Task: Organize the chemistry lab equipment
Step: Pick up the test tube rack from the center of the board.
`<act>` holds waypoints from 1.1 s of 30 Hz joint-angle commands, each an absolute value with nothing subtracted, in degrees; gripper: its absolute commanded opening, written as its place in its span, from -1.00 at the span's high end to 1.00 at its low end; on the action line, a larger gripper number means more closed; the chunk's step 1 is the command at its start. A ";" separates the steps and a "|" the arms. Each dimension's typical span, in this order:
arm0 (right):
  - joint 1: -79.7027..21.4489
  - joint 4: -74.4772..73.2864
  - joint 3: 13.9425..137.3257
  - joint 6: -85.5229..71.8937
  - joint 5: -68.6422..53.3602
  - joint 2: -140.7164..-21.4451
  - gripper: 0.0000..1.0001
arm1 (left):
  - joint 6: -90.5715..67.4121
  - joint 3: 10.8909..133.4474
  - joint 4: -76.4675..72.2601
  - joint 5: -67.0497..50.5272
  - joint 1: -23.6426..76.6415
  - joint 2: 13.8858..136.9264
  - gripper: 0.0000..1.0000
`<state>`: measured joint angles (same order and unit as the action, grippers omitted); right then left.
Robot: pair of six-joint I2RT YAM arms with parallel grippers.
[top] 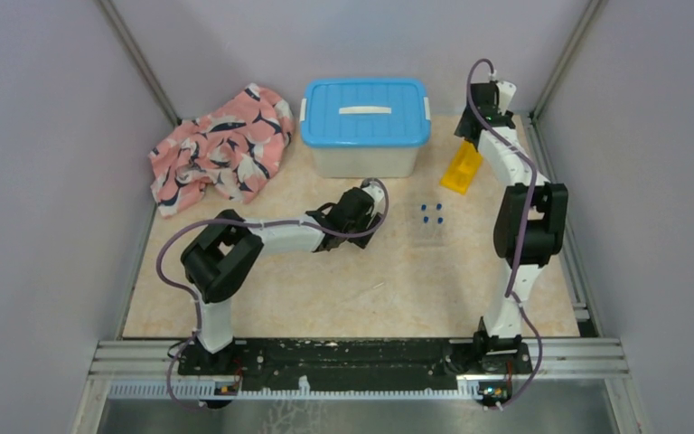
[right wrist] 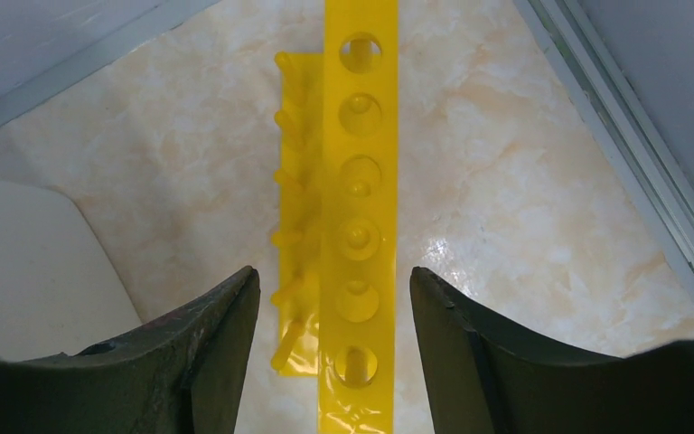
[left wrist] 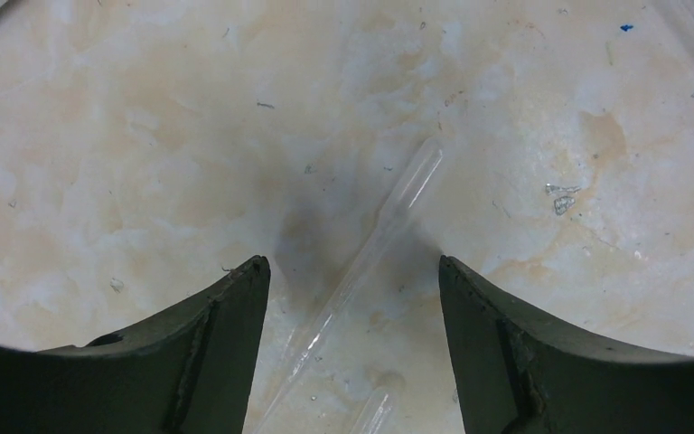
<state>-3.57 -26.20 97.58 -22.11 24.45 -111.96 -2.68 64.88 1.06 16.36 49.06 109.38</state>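
My left gripper (top: 367, 208) is open, low over the table's middle. In the left wrist view its jaws (left wrist: 352, 262) straddle a thin clear tube (left wrist: 396, 206) lying slantwise on the table, not touching it. A second clear tube end (left wrist: 375, 411) shows at the bottom edge. Four blue-capped clear tubes (top: 431, 213) lie to its right. My right gripper (top: 470, 136) is open at the far right, above the long yellow holed rack (top: 462, 167). The rack (right wrist: 359, 226) runs lengthwise between the open jaws (right wrist: 333, 271). The tongs and the ball are out of view.
A white bin with a blue lid (top: 366, 122) stands at the back centre; its corner (right wrist: 27, 271) shows left of the rack. A pink whale-patterned cloth (top: 221, 149) lies at the back left. Grey walls and a metal rail (right wrist: 633, 163) border the table on the right.
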 commanded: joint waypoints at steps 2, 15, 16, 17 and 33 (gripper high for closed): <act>-3.43 -27.71 102.09 -21.33 26.14 -113.90 -0.25 | 0.13 66.55 -0.40 19.41 49.47 111.82 -0.47; -2.37 -27.68 100.38 -21.05 27.47 -115.78 -0.32 | 2.64 68.01 -1.07 19.07 49.57 115.17 0.09; -2.37 -27.71 100.37 -20.96 27.36 -116.03 -0.32 | 2.64 68.00 -0.99 18.87 49.57 115.36 0.14; -2.37 -27.73 100.45 -20.86 27.34 -116.25 -0.32 | 2.64 67.98 -0.95 18.74 49.57 115.38 0.18; -2.12 -28.14 99.84 -20.93 25.92 -118.82 -0.27 | 1.85 68.51 -0.26 18.08 49.57 116.72 0.73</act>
